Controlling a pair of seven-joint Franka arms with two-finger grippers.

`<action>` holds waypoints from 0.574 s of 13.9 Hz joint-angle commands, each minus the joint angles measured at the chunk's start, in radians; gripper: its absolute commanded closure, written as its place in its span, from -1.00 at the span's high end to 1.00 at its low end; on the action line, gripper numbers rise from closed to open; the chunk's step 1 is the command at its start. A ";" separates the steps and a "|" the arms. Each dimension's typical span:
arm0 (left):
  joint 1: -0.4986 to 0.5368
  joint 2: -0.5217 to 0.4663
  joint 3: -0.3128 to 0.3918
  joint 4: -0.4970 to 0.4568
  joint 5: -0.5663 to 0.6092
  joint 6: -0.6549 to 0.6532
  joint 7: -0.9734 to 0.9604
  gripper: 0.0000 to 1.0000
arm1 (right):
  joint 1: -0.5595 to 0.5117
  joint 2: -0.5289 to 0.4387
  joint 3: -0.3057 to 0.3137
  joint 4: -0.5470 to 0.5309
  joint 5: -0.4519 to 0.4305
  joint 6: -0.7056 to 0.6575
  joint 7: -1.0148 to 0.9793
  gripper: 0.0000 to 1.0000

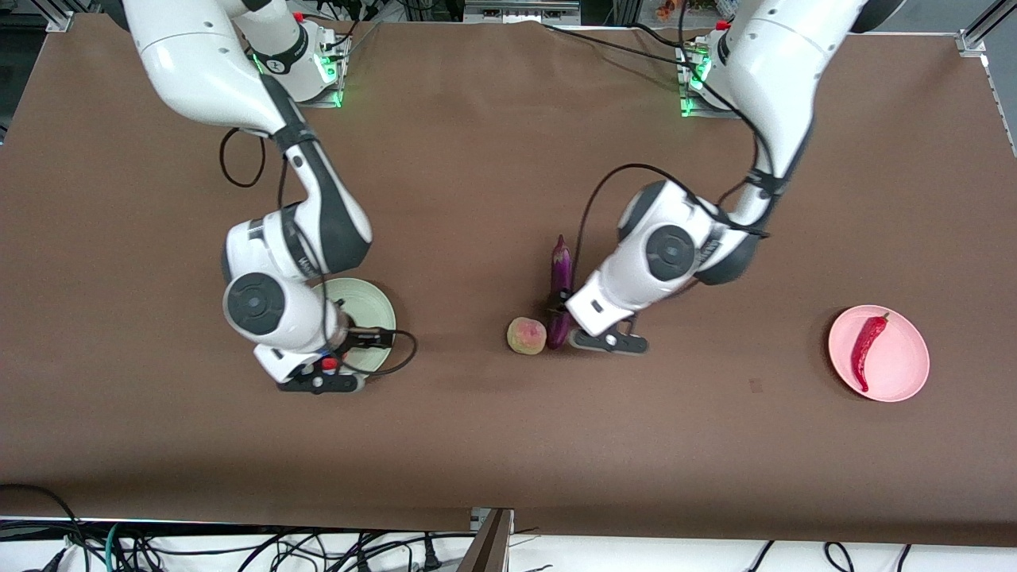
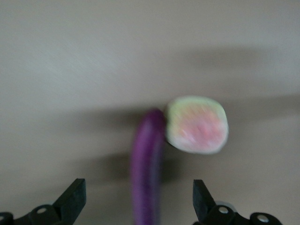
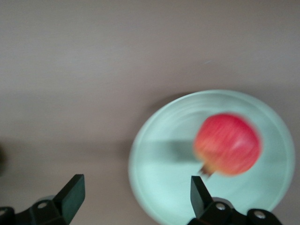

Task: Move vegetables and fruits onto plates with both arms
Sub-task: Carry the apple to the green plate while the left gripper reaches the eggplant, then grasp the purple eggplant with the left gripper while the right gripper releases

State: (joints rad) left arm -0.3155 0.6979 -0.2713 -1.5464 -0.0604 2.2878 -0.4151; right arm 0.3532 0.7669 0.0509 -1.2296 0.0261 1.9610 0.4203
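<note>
On the brown table [image 1: 477,159], my left gripper [image 2: 139,199] hangs wide open over the eggplant [image 2: 146,164]. It could bump the touching peach [image 2: 198,124] away. My right gripper [image 3: 136,197] is open too, over the green plate [image 3: 159,187] with the pomegranate [image 3: 228,143].

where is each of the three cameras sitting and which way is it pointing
Front view: high across the table, facing both arms' bases, looking down on the pale green plate, peach, eggplant and the chili pepper on the pink plate; both arms show.
Left wrist view: on the left arm's wrist, looking down at the eggplant and peach; the open left gripper frames them.
Right wrist view: on the right wrist, looking down at the pomegranate in the green plate; the open right gripper shows.
Shared: front and left wrist views both show eggplant and peach.
</note>
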 commanded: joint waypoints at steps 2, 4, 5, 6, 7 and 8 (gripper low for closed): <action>-0.034 -0.037 0.014 -0.170 0.063 0.102 -0.013 1.00 | 0.105 -0.001 0.009 0.009 0.002 0.015 0.175 0.98; -0.040 -0.026 0.014 -0.234 0.083 0.217 -0.016 1.00 | 0.150 -0.001 0.010 0.009 0.002 0.022 0.230 0.98; -0.039 -0.028 0.014 -0.260 0.083 0.255 -0.016 0.86 | 0.170 -0.001 0.012 0.009 0.002 0.022 0.245 0.98; -0.036 -0.034 0.014 -0.267 0.083 0.256 -0.017 0.04 | 0.193 -0.001 0.012 0.009 0.003 0.022 0.258 0.98; -0.033 -0.038 0.012 -0.267 0.083 0.253 -0.024 -0.70 | 0.208 -0.001 0.012 0.007 0.003 0.022 0.268 0.98; -0.031 -0.040 0.014 -0.267 0.083 0.251 -0.024 -1.00 | 0.220 -0.001 0.010 0.007 0.003 0.022 0.284 0.98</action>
State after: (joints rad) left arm -0.3455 0.7004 -0.2673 -1.7816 0.0029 2.5334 -0.4236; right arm 0.5563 0.7671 0.0624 -1.2273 0.0261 1.9832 0.6738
